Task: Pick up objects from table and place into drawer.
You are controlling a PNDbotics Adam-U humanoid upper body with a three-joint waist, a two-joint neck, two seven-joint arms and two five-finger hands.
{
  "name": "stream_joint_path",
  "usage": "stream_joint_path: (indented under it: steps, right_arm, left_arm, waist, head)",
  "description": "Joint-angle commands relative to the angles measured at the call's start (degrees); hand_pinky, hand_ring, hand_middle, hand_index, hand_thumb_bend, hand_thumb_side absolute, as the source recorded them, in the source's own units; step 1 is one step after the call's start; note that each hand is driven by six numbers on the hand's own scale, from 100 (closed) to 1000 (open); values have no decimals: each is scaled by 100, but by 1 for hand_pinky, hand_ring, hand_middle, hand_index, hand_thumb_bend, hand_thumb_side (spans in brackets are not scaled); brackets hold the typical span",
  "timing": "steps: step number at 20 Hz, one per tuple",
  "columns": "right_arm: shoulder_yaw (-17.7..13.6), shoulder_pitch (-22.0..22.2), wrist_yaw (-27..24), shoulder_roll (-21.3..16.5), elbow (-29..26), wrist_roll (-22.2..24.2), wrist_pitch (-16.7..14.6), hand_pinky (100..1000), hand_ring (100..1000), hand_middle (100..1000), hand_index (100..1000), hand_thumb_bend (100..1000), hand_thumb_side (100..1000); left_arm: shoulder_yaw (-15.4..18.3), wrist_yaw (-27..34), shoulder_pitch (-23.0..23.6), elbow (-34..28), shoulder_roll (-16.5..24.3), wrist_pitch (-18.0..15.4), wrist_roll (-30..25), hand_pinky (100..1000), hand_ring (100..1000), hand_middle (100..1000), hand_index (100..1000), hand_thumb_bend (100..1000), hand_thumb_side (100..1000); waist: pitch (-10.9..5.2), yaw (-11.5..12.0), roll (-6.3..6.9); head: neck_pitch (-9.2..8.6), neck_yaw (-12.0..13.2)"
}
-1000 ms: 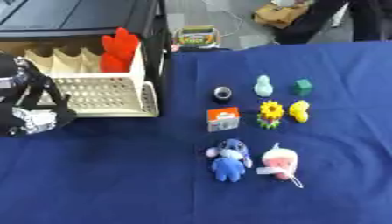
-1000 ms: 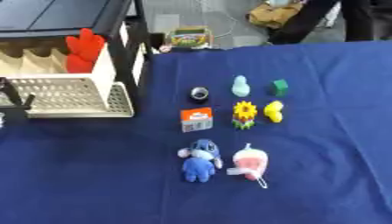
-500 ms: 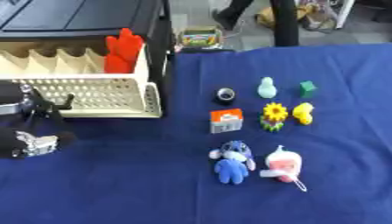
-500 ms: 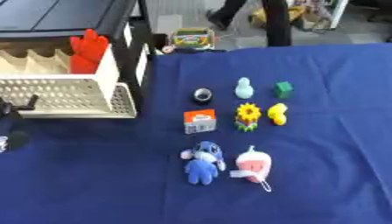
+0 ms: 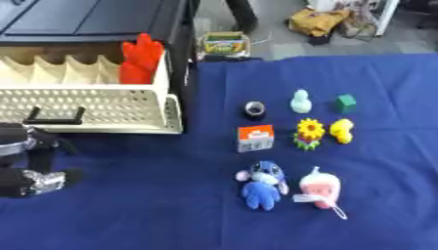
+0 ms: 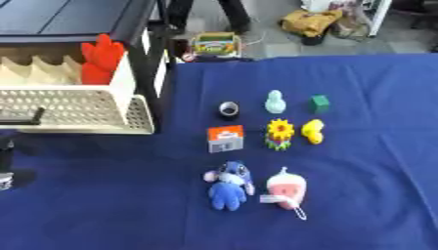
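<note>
Your left hand (image 5: 32,168) sits at the left edge on the blue tablecloth (image 5: 154,210), just in front of the open cream plastic drawer (image 5: 94,105); I can't tell how its fingers stand, and nothing shows in it. Your right hand isn't in the shot. A red plush thing (image 5: 140,58) stands upright in the drawer's right rear corner. Out on the cloth you've got a blue plush toy (image 5: 261,183) beside a pink plush toy (image 5: 318,186), an orange-and-white box (image 5: 255,138), a yellow sunflower toy (image 5: 309,132), a yellow duck (image 5: 342,130), a pale teal figurine (image 5: 300,101), a green cube (image 5: 345,103) and a dark ring-shaped thing (image 5: 254,109).
</note>
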Motion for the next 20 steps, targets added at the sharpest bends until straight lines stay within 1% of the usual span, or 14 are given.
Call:
stream_joint_path:
  steps: [1, 3, 12, 20]
  right_arm:
    - [-74, -39, 47, -119, -66, -10, 21, 679, 740, 676, 802, 100, 800]
    - [-70, -29, 53, -112, -66, 4, 35, 679, 739, 676, 801, 100, 797]
    - [-76, 1, 47, -88, -66, 31, 86, 678, 738, 675, 799, 100, 787]
    - [-90, -2, 5, -75, -66, 52, 10, 682, 732, 679, 800, 100, 775]
  left_arm:
    - [77, -54, -97, -65, 128, 269, 19, 317, 611, 561, 928, 354, 1000]
    - [83, -125, -143, -65, 122, 366, 32, 314, 599, 555, 930, 353, 1000]
    - [87, -291, -344, -65, 19, 618, 84, 307, 588, 539, 919, 338, 1000]
    - [11, -347, -529, -65, -95, 1043, -96, 312, 596, 552, 919, 339, 1000]
  waist:
    - [-83, -9, -10]
    - [-79, -17, -4]
    - [-69, -27, 28]
    - [-52, -60, 37]
  head:
    - [-86, 34]
    - [-91, 44]
    - [-95, 57]
    - [-126, 93]
